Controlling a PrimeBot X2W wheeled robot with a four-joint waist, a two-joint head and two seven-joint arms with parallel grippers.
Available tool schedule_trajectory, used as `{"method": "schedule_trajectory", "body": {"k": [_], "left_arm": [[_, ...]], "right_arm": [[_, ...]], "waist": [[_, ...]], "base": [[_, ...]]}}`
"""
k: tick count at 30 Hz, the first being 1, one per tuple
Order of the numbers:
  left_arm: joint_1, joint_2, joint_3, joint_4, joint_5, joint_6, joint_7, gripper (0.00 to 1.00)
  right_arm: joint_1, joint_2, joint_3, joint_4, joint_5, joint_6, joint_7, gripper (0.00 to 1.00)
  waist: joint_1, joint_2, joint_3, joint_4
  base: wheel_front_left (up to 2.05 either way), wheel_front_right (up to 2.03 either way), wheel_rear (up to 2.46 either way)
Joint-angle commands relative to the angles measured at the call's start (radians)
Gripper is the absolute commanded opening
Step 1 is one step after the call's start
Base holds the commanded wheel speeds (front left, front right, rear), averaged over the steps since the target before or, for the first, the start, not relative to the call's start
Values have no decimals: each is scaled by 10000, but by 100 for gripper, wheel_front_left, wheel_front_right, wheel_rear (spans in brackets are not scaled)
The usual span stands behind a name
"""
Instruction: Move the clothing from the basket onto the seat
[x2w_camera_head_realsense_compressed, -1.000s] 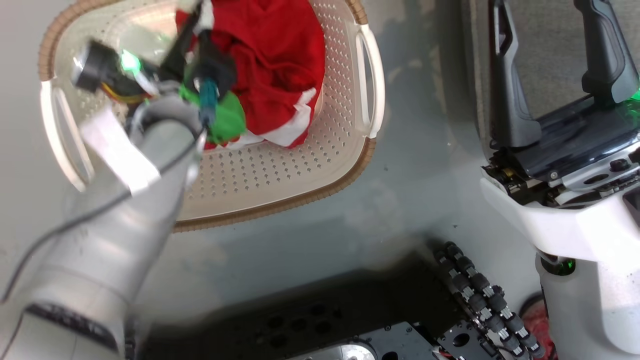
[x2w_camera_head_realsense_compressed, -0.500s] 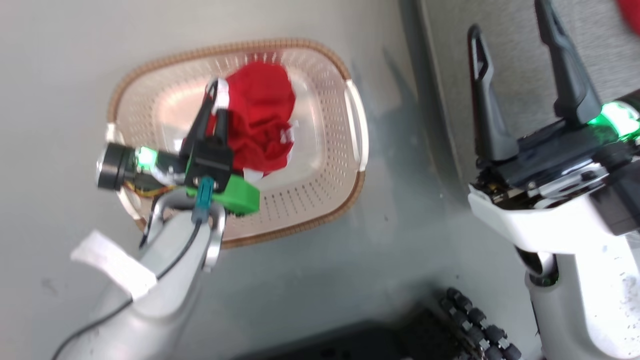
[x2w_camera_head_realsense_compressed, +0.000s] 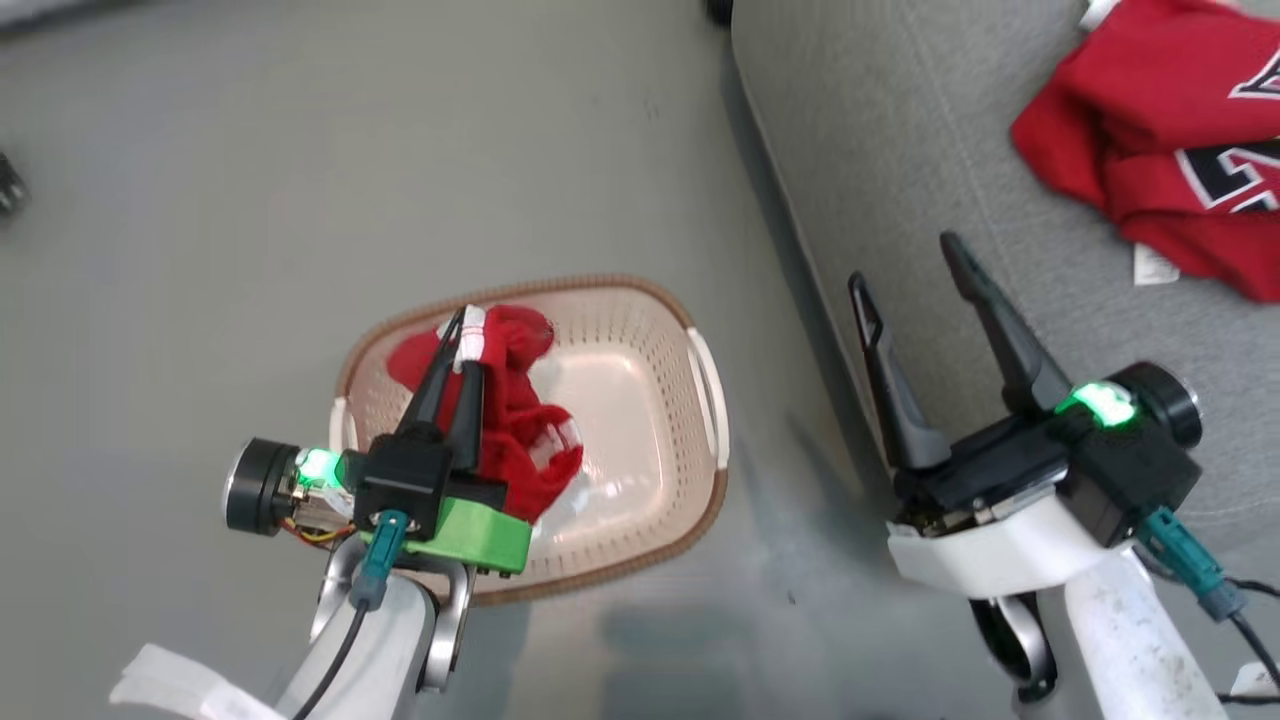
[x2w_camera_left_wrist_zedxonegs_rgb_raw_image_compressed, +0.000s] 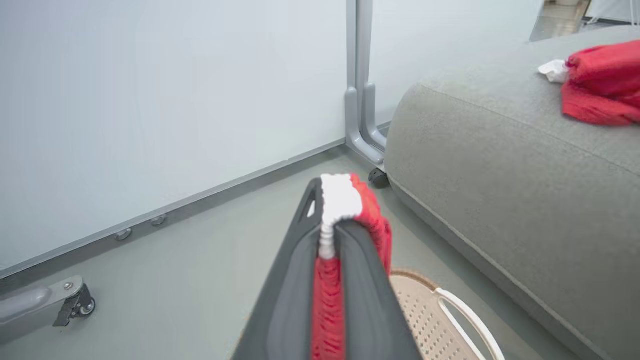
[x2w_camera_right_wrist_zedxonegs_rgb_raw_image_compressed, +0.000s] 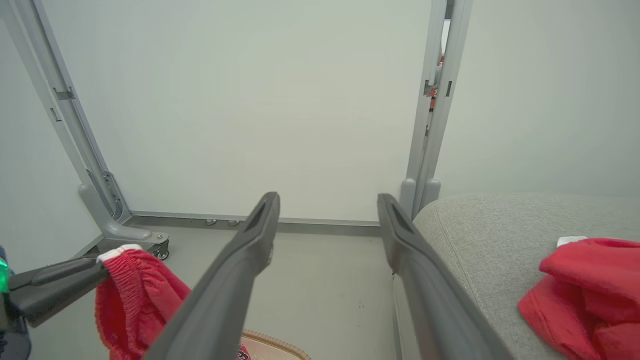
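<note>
Small red shorts (x2w_camera_head_realsense_compressed: 515, 420) with a white waistband hang bunched from my left gripper (x2w_camera_head_realsense_compressed: 462, 322), which is shut on the waistband above the white basket (x2w_camera_head_realsense_compressed: 640, 292). In the left wrist view the waistband (x2w_camera_left_wrist_zedxonegs_rgb_raw_image_compressed: 340, 195) sticks out past the closed left gripper (x2w_camera_left_wrist_zedxonegs_rgb_raw_image_compressed: 331, 220), with the basket (x2w_camera_left_wrist_zedxonegs_rgb_raw_image_compressed: 435, 320) below. A red jersey (x2w_camera_head_realsense_compressed: 1150, 130) with black-white lettering lies on the grey seat (x2w_camera_head_realsense_compressed: 900, 150) at the upper right. My right gripper (x2w_camera_head_realsense_compressed: 900, 262) is open and empty at the seat's near edge. The right wrist view shows the right gripper (x2w_camera_right_wrist_zedxonegs_rgb_raw_image_compressed: 327, 200), shorts (x2w_camera_right_wrist_zedxonegs_rgb_raw_image_compressed: 135, 295), seat (x2w_camera_right_wrist_zedxonegs_rgb_raw_image_compressed: 490, 235) and jersey (x2w_camera_right_wrist_zedxonegs_rgb_raw_image_compressed: 590, 285).
The basket stands on a grey floor (x2w_camera_head_realsense_compressed: 250, 200) left of the seat. White partition panels on grey posts with castor feet (x2w_camera_left_wrist_zedxonegs_rgb_raw_image_compressed: 362, 100) (x2w_camera_right_wrist_zedxonegs_rgb_raw_image_compressed: 100, 200) stand behind, one post close to the seat's corner. A castor foot (x2w_camera_left_wrist_zedxonegs_rgb_raw_image_compressed: 75, 305) sits at the lower left.
The head camera has pulled back and shifted, bringing the seat and jersey into view. The shorts, already gripped lower in the basket before, now hang bunched from my left gripper. The right gripper stays open.
</note>
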Motion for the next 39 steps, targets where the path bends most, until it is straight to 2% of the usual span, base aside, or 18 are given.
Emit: {"method": "schedule_trajectory", "body": {"k": [1, 7, 19, 30, 39], "left_arm": [[311, -123, 150, -229, -44, -109, -7, 0], [768, -475, 580, -1106, 78, -740, -7, 0], [602, -877, 802, -1867, 181, -1509, -7, 0], [256, -1088, 65, -1958, 79, -1945, -7, 0], [2, -1139, -871, -2264, -171, -2052, -7, 0]], "right_arm": [[363, -31, 61, 106, 99, -14, -21, 100], [1147, -30, 334, 488, 325, -14, -21, 100], [1917, -29, 631, 942, 393, -14, -21, 100], [1384, -30, 1467, 1284, 599, -14, -21, 100], [1063, -298, 2349, 2577, 713, -14, -21, 100]], "waist": [[1, 30, -2344, 108], [1, 30, -3369, 133], [1, 30, -4146, 41], [1, 30, -4038, 179], [1, 30, -4019, 439]], "base": [[0, 0, 0], [0, 0, 0], [0, 0, 0], [0, 0, 0], [0, 0, 0]]}}
